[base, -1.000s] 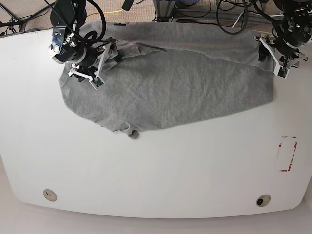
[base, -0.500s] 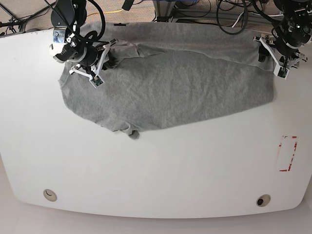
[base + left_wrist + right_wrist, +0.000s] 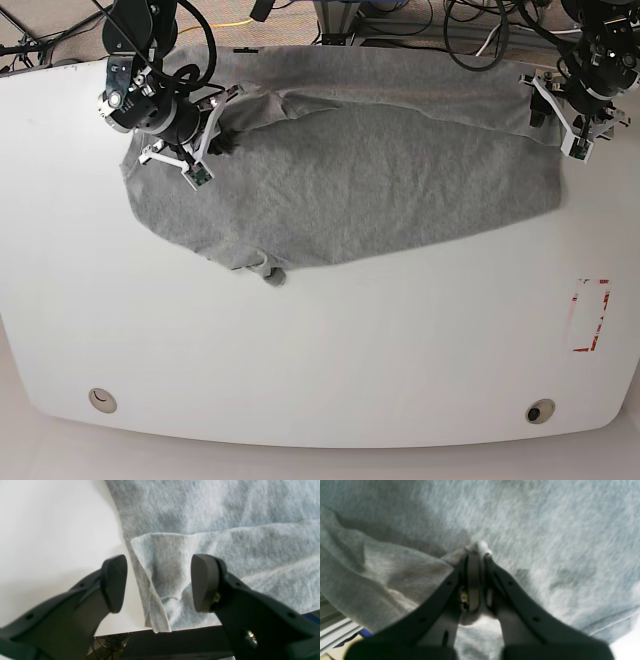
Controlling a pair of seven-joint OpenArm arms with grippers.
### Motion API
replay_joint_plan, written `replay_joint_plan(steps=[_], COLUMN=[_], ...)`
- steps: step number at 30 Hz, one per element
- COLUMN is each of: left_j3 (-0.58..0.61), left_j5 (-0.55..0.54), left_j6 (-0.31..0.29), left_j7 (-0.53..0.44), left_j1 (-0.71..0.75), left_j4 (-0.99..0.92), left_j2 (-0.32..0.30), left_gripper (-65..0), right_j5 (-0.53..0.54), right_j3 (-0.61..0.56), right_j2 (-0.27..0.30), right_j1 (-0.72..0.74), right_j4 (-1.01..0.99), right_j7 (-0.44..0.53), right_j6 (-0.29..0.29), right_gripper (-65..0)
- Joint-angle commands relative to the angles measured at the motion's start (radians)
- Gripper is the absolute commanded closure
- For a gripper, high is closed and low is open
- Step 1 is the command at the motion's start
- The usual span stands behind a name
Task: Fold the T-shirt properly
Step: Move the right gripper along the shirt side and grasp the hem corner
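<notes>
The right gripper (image 3: 475,555), at the left of the base view near the tabletop's (image 3: 320,350) far left corner, has its jaws pinched together on a small bunched ridge of the T-shirt (image 3: 340,180). That bite looks thin; a pull could let the cloth slip free, or lift only one layer and drag the rest into new creases. At the far right edge, the left gripper (image 3: 158,582) has its jaws spread wide astride a turned-over corner of hem and grips nothing; closing there might catch just the flap.

The T-shirt is light heather grey, no lettering showing, spread crosswise along the tabletop's far edge. It is wrinkled, with a folded strip along the far side and a small crumpled tuck at its near edge.
</notes>
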Motion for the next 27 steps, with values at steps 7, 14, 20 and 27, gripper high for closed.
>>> replay_joint_plan(steps=[7, 14, 20, 27], left_j3=[0.013, 0.013, 0.013, 0.015], left_j5=[-0.004, -0.004, -0.004, -0.004], left_j6=[-0.001, -0.001, -0.001, -0.001], left_j7=[-0.017, -0.017, -0.017, -0.017], left_j1=[0.005, 0.006, 0.008, 0.003], left_j4=[0.014, 0.014, 0.014, 0.014], left_j2=[-0.012, -0.012, -0.014, -0.014], left_gripper=[-37.4, -37.4, -37.4, -37.4], right_j5=[0.097, 0.098, 0.101, 0.097], right_j3=[0.007, 0.007, 0.008, 0.059], right_j2=[-0.013, -0.013, 0.021, 0.05], right_j1=[0.078, 0.145, 0.167, 0.219], right_j4=[0.004, -0.099, -0.108, -0.114], right_j7=[0.02, 0.02, 0.02, 0.02], right_j6=[0.0, 0.0, 0.0, 0.0], right_gripper=[0.0, -13.5, -37.3, -43.0])
